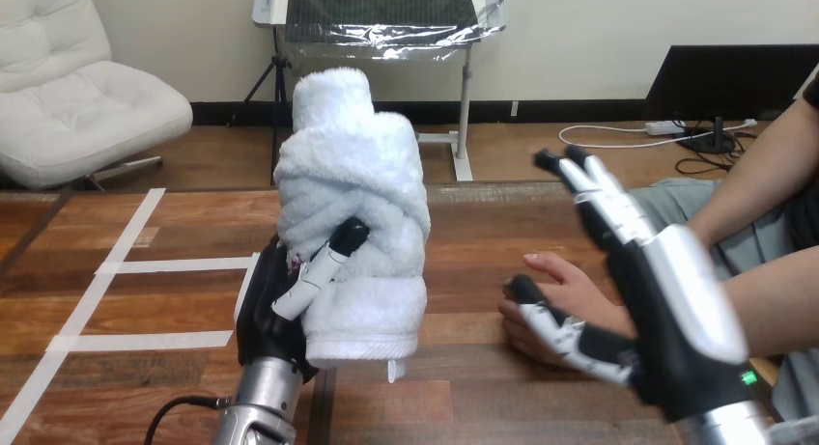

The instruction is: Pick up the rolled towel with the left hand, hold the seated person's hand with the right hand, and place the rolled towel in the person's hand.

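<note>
My R hand (676, 319) is spread wide, not yet round the person's hand (565, 286) just beyond; should cup from under, gently. My L hand (273, 315) is clamped on the rolled towel (353, 204), upright, well apart to the left; hold level.

- The head camera looked forward and down across the wooden counter (483, 237), from its near side toward its far edge.
- It sat close: the left hand (268, 315), gripping the rolled towel (353, 175), and the right hand (676, 319) loomed large over the counter's near part, arms entering from below.
</note>
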`<state>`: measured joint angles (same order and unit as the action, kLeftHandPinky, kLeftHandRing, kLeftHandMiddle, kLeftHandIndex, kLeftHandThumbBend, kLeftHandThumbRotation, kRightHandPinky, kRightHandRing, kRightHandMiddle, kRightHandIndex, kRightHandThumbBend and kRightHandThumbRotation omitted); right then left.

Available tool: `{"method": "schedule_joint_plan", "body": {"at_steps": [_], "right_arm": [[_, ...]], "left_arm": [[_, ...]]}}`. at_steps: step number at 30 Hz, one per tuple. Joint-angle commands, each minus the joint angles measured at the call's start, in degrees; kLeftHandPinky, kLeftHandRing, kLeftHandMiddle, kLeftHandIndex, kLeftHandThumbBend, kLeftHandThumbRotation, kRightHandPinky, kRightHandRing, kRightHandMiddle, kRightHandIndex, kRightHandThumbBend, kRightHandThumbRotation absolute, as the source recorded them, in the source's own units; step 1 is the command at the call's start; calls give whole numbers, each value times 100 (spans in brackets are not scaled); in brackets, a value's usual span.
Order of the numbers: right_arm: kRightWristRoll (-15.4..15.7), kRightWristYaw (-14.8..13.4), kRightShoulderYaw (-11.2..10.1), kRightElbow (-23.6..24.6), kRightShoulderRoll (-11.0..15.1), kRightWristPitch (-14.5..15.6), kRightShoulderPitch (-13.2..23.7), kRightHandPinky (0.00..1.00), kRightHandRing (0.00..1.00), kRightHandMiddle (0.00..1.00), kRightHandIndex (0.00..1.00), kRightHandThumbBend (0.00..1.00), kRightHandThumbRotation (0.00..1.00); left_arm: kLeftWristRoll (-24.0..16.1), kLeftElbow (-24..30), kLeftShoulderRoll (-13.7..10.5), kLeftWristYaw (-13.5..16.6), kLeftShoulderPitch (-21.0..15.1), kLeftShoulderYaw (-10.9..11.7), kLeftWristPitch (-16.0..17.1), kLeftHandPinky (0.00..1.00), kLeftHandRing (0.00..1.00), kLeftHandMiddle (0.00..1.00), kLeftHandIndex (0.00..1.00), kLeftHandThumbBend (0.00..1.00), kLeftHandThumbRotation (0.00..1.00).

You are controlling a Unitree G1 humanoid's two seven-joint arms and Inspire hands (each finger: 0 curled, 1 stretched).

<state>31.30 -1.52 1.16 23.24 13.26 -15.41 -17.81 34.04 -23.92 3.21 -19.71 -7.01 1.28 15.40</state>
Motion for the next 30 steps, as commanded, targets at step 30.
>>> {"method": "schedule_joint_plan", "body": {"at_steps": [30], "right_arm": [[475,1391,-1192,53,1788,1502,946,83,93,92,86,78,0]], "left_arm": [[-230,362,579,-158,-150,-122,357,24,30,36,45,86,11]]}}
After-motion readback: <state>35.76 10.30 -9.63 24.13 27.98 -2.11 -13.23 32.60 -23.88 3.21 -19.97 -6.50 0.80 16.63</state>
